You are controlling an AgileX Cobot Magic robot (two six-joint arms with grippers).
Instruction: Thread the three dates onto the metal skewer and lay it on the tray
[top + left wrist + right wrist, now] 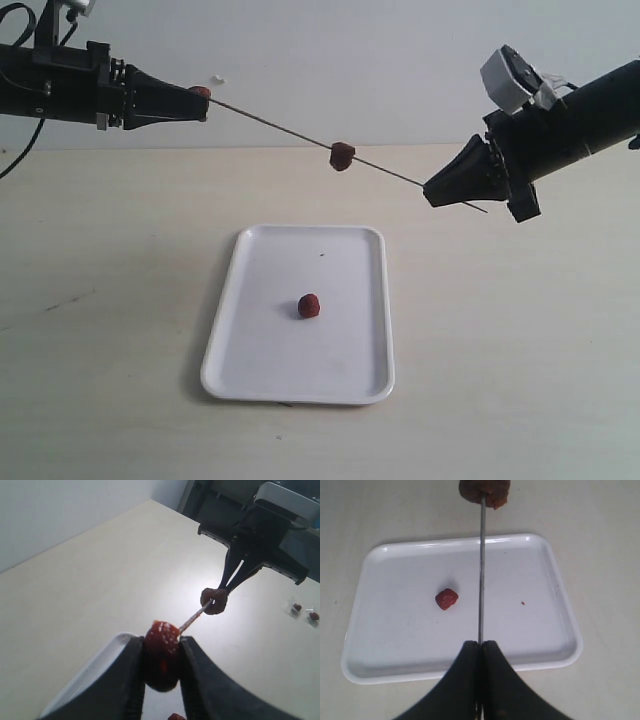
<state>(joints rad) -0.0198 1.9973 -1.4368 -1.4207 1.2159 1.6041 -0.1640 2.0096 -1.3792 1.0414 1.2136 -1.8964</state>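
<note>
The metal skewer (280, 125) hangs in the air above the table, slanting down from left to right. My right gripper (432, 190) is shut on the skewer (481, 575) near its lower end. One date (342, 155) sits threaded at the skewer's middle. My left gripper (203, 98) is shut on a second date (161, 650) at the skewer's upper tip, where the rod (192, 617) meets it. A third date (309, 305) lies loose on the white tray (250, 370), also seen as a date (446, 599) on the tray (380, 665) in the right wrist view.
The tray lies lengthwise in the table's middle, below the skewer. Two small dark bits (305, 612) lie on the table beyond the right arm in the left wrist view. A pale wall stands behind the table.
</note>
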